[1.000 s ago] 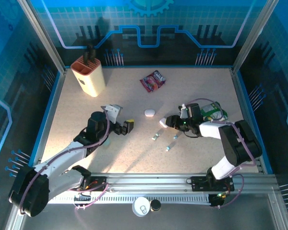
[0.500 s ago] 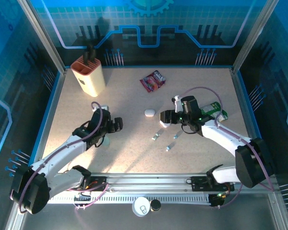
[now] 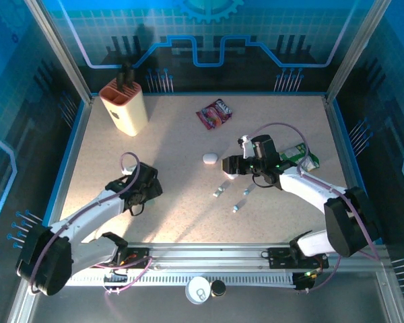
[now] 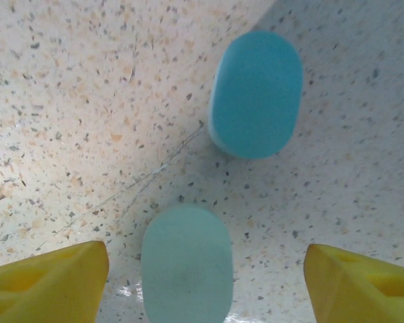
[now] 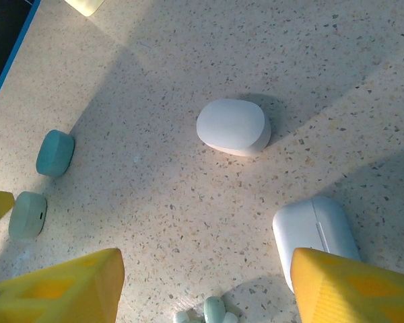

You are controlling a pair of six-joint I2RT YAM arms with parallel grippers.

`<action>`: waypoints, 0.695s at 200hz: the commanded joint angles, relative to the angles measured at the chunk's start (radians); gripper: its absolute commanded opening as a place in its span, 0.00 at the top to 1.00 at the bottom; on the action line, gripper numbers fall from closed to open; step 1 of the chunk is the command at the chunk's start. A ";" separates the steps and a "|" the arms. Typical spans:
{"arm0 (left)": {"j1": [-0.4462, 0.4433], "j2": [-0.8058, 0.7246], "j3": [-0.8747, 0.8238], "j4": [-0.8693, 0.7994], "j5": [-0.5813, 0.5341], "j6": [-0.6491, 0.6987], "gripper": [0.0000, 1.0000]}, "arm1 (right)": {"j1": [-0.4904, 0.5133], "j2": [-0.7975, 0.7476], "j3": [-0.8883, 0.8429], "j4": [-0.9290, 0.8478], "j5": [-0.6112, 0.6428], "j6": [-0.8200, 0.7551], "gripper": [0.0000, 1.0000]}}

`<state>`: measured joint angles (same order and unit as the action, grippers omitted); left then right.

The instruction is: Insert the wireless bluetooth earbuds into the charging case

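We see the left tool [image 4: 203,279] spread wide. Its two yellow fingers [image 4: 50,282] stand on either side of a pale mint case [image 4: 187,266] that lies shut on the bench [image 4: 67,101]. Neither finger touches the case, so this tool has hold of nothing. Just ahead of the tool, past the mint case and a little to one side, lies a deeper blue case [image 4: 256,94], also shut and apart from the mint one.

The right tool [image 5: 205,289] is likewise well open and empty. Between its fingers, close in under the tool, we make out the earbuds [image 5: 212,313], a small clump of pale teal and white buds lying loose on the bench. Straight ahead of this tool sits a rounded white case [image 5: 232,126], shut. A longer white case [image 5: 315,232] lies just beside one of its fingers and is partly hidden by it; we cannot tell whether they touch.

From overhead we find the earbuds in three small groups on the bench. All are on the near side of the right tool and well apart from the left tool. Far beyond both tools stand a knife block [image 3: 124,108] and a red snack packet [image 3: 215,113]. A green packet [image 3: 299,156] lies behind the right tool, beside its arm.
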<state>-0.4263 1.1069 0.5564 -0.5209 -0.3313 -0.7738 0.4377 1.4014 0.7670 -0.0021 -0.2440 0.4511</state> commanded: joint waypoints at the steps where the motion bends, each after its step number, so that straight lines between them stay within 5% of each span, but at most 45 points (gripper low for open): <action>1: 0.006 0.043 -0.021 -0.025 0.043 -0.065 0.28 | 0.001 0.004 0.002 0.021 -0.019 -0.005 0.34; 52: 0.006 0.134 -0.012 -0.011 0.059 -0.072 0.39 | 0.001 0.017 0.018 0.022 -0.031 -0.006 0.34; 102: 0.005 0.139 -0.009 0.005 0.072 -0.031 0.60 | -0.001 0.009 0.015 0.022 -0.036 -0.002 0.34; 139: 0.000 0.084 -0.009 0.076 0.148 0.067 0.58 | -0.005 -0.020 0.004 0.029 -0.037 -0.002 0.34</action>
<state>-0.4263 1.2362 0.5526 -0.5053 -0.2642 -0.7856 0.4374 1.4120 0.7670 0.0158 -0.2695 0.4511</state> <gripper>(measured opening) 0.420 0.663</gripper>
